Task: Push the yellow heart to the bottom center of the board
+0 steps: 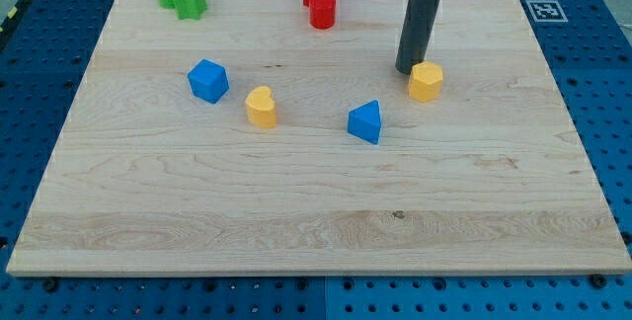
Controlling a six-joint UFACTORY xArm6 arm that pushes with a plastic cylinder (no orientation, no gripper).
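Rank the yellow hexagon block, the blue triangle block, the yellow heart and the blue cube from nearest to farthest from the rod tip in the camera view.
From my tip:
1. Yellow hexagon block, right beside it, toward the view's right.
2. Blue triangle block, below and to the left.
3. Yellow heart, further left.
4. Blue cube, farthest left.

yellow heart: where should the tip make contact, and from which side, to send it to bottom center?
No grip, just a push. Contact the yellow heart on its upper-left face, so it slides down and to the view's right toward bottom center. My tip now sits by the yellow hexagon, to the view's right, so it likely must circle round above the heart.
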